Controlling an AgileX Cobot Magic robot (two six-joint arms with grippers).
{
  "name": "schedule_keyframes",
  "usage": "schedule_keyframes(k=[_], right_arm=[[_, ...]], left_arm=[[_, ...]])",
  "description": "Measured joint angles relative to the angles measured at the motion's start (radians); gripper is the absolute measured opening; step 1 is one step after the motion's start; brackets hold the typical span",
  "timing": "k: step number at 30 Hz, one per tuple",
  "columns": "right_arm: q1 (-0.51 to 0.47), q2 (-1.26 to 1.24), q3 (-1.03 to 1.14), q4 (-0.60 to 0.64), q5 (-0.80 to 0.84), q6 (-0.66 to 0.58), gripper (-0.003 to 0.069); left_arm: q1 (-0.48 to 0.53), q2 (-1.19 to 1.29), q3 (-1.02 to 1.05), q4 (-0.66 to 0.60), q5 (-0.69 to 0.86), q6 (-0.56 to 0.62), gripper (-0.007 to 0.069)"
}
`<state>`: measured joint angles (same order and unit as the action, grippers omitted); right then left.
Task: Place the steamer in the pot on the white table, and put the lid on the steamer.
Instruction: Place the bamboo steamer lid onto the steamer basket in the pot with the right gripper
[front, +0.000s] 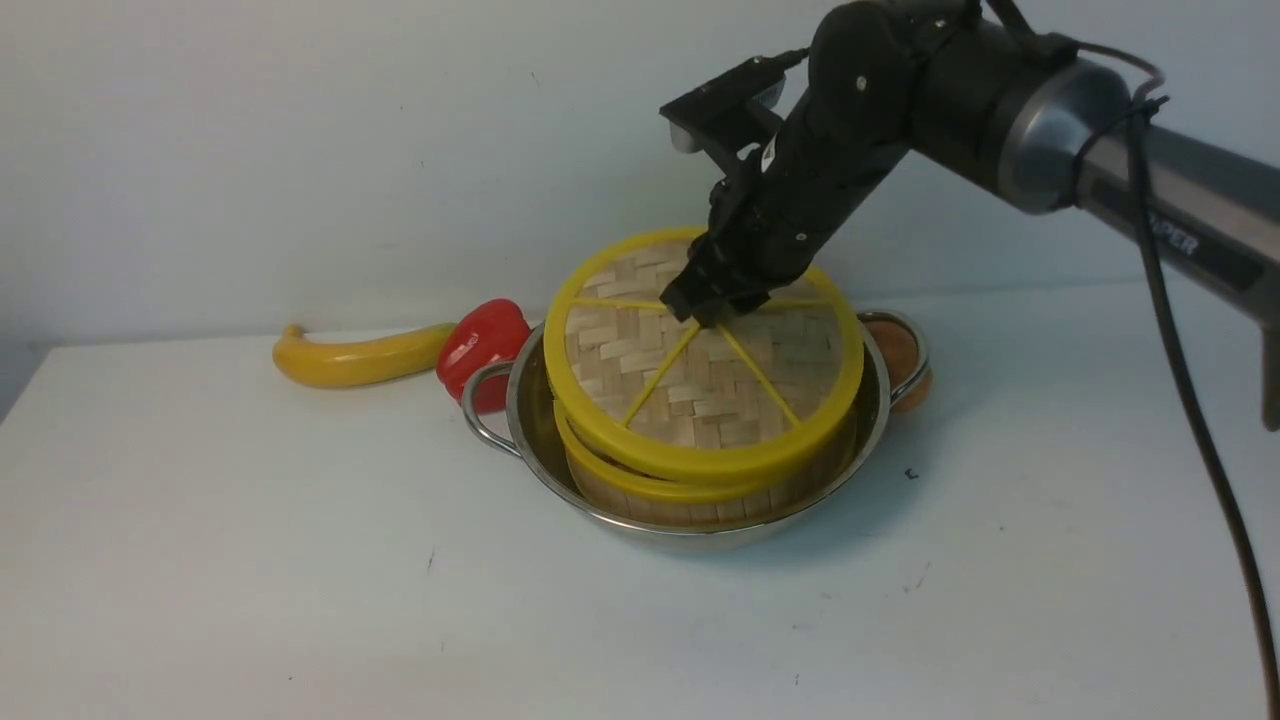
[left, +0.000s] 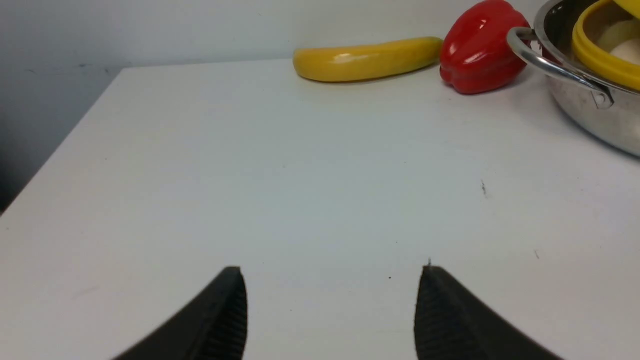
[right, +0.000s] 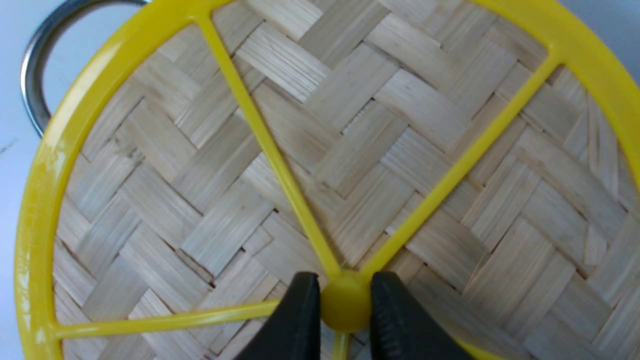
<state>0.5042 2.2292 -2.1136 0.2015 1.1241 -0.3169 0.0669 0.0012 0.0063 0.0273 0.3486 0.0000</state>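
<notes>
The steel pot (front: 520, 420) stands mid-table on the white table (front: 250, 560), and the bamboo steamer (front: 690, 500) sits inside it. The woven lid (front: 700, 390) with its yellow rim hangs tilted over the steamer, its near edge low on the steamer's rim and its far edge raised. My right gripper (front: 712, 318) is shut on the lid's small yellow centre knob (right: 345, 305), one black finger on each side. My left gripper (left: 330, 300) is open over bare table, well left of the pot (left: 585, 110), holding nothing. The steamer's yellow rim (left: 595, 55) shows at that view's edge.
A yellow banana-like toy (front: 360, 358) and a red bell pepper (front: 482, 345) lie just left of the pot by its handle. A brown round object (front: 905, 360) sits behind the pot's right handle. The table's left edge (left: 60, 145) drops off near my left gripper.
</notes>
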Motion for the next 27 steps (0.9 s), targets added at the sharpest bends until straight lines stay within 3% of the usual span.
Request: schedule_keyframes(k=[27], right_arm=[[0.016, 0.035, 0.0, -0.01, -0.041, -0.018, 0.0139]], left_arm=[[0.0, 0.0, 0.0, 0.0, 0.0, 0.0, 0.0419]])
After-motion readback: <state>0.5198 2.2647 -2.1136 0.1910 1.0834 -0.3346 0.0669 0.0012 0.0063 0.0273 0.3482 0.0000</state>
